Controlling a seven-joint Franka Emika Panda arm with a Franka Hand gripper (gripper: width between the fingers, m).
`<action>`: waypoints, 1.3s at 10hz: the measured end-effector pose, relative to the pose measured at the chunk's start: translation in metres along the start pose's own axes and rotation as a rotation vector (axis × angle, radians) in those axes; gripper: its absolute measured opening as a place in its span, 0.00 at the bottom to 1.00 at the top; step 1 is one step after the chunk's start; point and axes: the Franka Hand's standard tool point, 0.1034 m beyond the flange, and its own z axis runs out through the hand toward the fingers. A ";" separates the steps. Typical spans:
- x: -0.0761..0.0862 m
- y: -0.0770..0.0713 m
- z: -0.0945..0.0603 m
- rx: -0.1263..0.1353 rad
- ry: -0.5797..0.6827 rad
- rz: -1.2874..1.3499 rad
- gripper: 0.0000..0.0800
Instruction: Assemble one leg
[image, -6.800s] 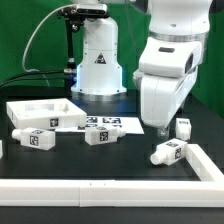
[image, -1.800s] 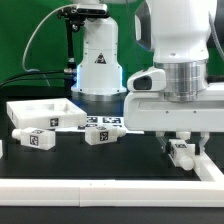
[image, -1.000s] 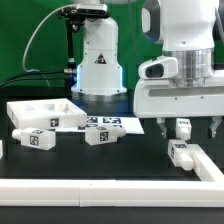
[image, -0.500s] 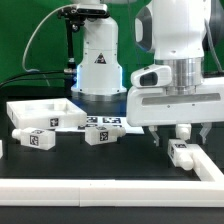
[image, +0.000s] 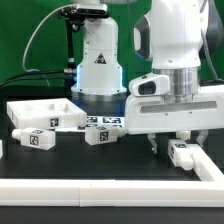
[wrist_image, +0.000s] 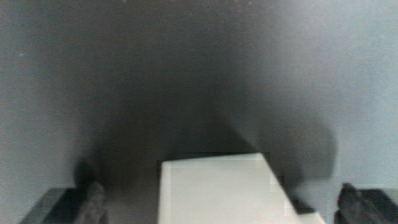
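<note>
Hovering with tool (image: 175, 144) wide open over stubby white plastic leg (image: 184, 153).
Blocky, tag-marked, lying on dark desk (image: 110, 160) near white rail (image: 100, 184).

Bare table (image: 130, 165) free between middle leg (image: 100, 136) and front right leg (image: 184, 152). White rail (image: 90, 186) walls front and right side; front right leg just beside it, little room there.

We are recording the leg (image: 184, 152) as smooth white plastic, semi-matt, its tags looking like printed paper. We are noting the arm housing (image: 172, 35) as glossy white plastic, the table (image: 122, 161) as matt black, and the tray-like panel (image: 40, 111) as smooth white plastic.
</note>
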 end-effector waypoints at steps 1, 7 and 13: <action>0.000 0.000 0.000 0.000 0.000 0.000 0.64; -0.009 0.003 -0.014 -0.008 -0.015 0.038 0.36; -0.062 0.021 -0.034 -0.031 -0.032 0.043 0.36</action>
